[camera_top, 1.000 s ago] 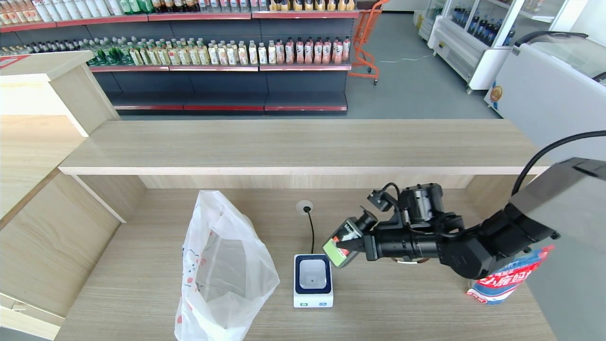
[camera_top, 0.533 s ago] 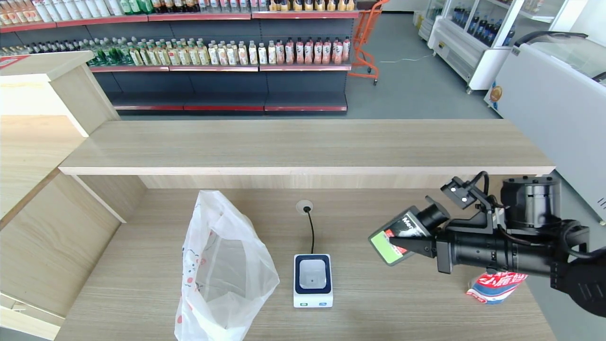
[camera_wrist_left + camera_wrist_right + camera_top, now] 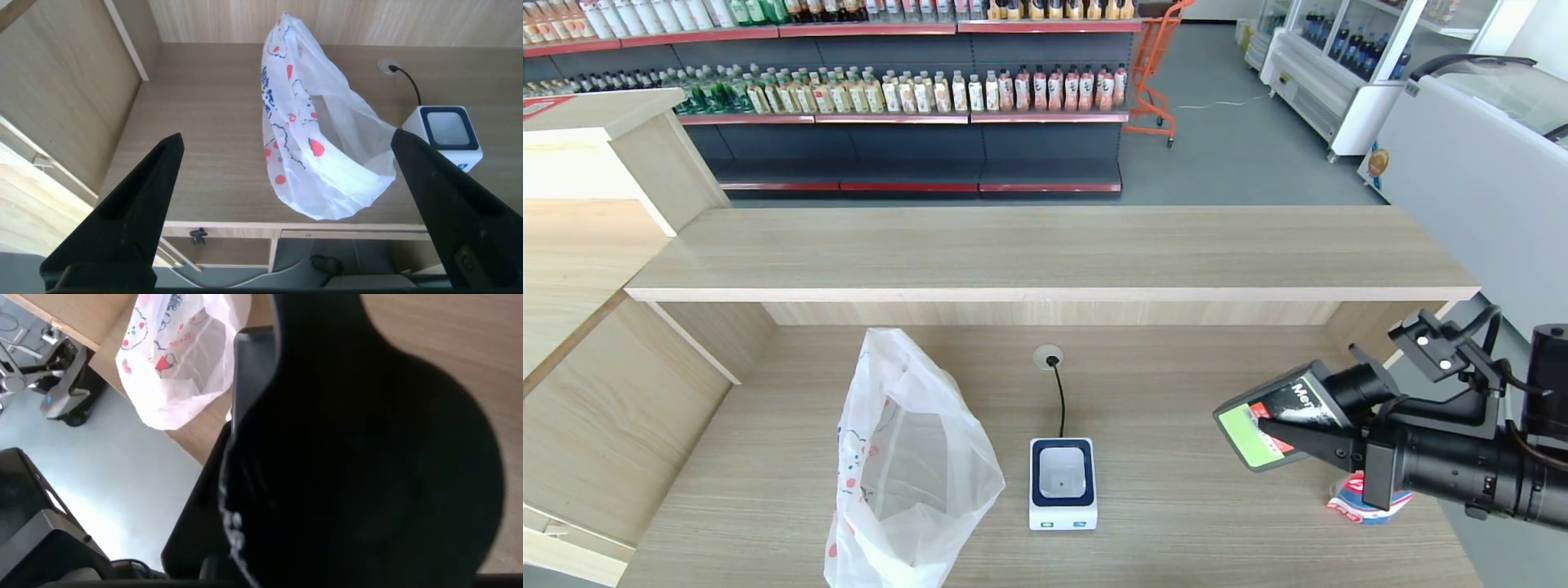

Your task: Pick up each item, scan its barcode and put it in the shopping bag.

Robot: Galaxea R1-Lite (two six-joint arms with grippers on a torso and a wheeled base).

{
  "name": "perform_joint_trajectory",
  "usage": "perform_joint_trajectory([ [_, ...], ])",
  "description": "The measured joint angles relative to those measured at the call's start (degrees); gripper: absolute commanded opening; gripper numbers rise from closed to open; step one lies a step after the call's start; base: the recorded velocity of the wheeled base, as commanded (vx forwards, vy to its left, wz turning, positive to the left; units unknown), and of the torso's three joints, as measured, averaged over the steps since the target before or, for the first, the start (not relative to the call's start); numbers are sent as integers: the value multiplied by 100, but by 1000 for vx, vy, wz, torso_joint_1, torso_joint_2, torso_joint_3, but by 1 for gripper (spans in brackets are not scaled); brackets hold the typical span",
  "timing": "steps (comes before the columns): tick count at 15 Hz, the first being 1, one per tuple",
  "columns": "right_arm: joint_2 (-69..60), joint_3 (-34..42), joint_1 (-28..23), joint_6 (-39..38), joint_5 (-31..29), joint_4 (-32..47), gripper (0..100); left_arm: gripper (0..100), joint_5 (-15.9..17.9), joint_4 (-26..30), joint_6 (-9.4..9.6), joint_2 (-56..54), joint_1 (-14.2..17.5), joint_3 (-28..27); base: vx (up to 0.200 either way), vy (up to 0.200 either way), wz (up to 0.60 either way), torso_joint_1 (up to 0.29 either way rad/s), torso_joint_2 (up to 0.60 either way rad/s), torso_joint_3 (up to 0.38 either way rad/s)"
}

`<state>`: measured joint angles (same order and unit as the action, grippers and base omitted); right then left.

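My right gripper (image 3: 1294, 412) is shut on a small pack (image 3: 1258, 425) with a green and red face and a dark top. It holds the pack in the air above the right part of the counter, well to the right of the white barcode scanner (image 3: 1062, 482). The pack (image 3: 343, 441) shows dark and very close in the right wrist view. The white plastic shopping bag (image 3: 907, 465) stands open left of the scanner. A red and blue snack bag (image 3: 1364, 500) lies partly hidden under the right arm. My left gripper (image 3: 288, 147) is open, hanging over the counter's near side, facing the shopping bag (image 3: 319, 155) and the scanner (image 3: 445, 131).
The scanner's cable runs back to a round grommet (image 3: 1048, 357). A raised wooden ledge (image 3: 1045, 253) borders the counter's far side and a side wall (image 3: 621, 425) its left. The shopping bag (image 3: 176, 359) reaches about to the counter's near edge.
My right arm has swung to the right, carrying the pack from just above the scanner out over the counter's right end. The bag and scanner have stayed put.
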<state>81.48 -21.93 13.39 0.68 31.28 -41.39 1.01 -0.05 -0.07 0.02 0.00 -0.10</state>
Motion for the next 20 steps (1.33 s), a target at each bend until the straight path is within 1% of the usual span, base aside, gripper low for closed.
perform_joint_trajectory([
  [1,-67,52,-44,-13,-5,0,0,100,-1,0,5,0,0,0,-200,0,0,2,7,7],
  [4,-168,201,-146,-28,-30,1,0,100,-1,0,2,0,0,0,0,0,0,0,0,0],
  [9,-332,441,-179,-98,-33,0,0,100,-1,-2,7,0,0,0,0,0,0,0,0,0],
  [12,-384,525,-221,-155,-28,0,0,100,0,0,2,0,0,0,0,200,0,7,6,4],
  [14,-419,534,-243,-500,-30,0,0,100,2,0,2,0,0,0,0,200,0,-2,0,2],
  [16,-444,536,-254,-653,-35,-2,0,100,7,-2,0,0,0,0,0,200,0,22,10,-5],
  [20,-401,523,-269,-746,-28,-2,0,100,2,2,2,0,0,0,0,200,0,-4,2,2],
])
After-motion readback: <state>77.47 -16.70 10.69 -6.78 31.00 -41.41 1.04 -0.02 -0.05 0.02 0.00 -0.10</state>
